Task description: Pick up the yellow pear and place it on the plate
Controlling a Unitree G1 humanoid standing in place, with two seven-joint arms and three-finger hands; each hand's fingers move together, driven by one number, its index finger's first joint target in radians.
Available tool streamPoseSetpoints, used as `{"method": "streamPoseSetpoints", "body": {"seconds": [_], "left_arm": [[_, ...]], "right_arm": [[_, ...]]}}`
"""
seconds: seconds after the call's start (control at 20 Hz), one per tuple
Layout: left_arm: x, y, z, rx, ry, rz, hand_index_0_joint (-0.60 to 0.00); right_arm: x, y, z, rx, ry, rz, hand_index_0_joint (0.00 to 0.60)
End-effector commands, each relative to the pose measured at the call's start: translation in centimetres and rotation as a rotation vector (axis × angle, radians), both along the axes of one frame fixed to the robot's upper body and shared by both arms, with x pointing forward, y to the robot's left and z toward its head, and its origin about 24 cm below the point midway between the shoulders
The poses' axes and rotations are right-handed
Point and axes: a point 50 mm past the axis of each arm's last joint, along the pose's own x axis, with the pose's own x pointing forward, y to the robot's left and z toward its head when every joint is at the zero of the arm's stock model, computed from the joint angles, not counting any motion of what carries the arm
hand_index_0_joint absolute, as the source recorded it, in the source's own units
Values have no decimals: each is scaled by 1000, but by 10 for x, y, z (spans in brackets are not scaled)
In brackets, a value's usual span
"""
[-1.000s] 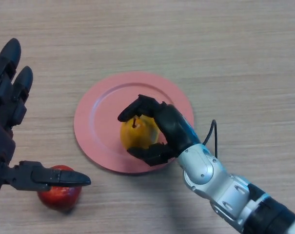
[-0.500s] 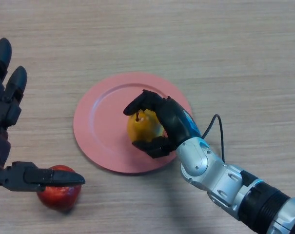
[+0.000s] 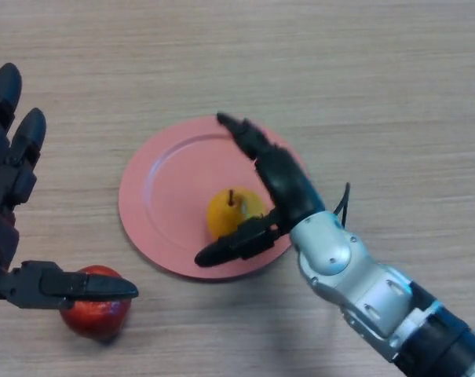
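The yellow pear (image 3: 228, 213) stands upright on the pink plate (image 3: 162, 188), stem up, toward the plate's right front. My right hand (image 3: 284, 188) is open around it: the fingers stretch out over the plate's far rim and the thumb reaches along the near side, neither closed on the fruit. My left hand (image 3: 9, 204) hangs open at the left edge, its thumb lying above a red apple.
A red apple (image 3: 96, 312) lies on the wooden table near the front left, just off the plate's rim and partly under my left thumb. Bare wood surrounds the plate on the far and right sides.
My right hand has opened and let go of the pear, which now rests on the plate. The left hand has hardly moved.
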Motion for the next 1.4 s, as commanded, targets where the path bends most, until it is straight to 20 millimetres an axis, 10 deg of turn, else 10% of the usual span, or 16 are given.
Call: {"method": "streamPoseSetpoints", "body": {"seconds": [0.05,0.55,1.4], "left_arm": [[-8,-3,28,90,-199,6,0],[-2,-9,30,96,-175,-42,0],[11,-2,40,174,-160,-52,0]], "right_arm": [[-3,-20,61,104,-233,-3,0],[-83,-105,89,201,-343,-72,0],[-113,-119,92,273,-222,-112,0]]}}
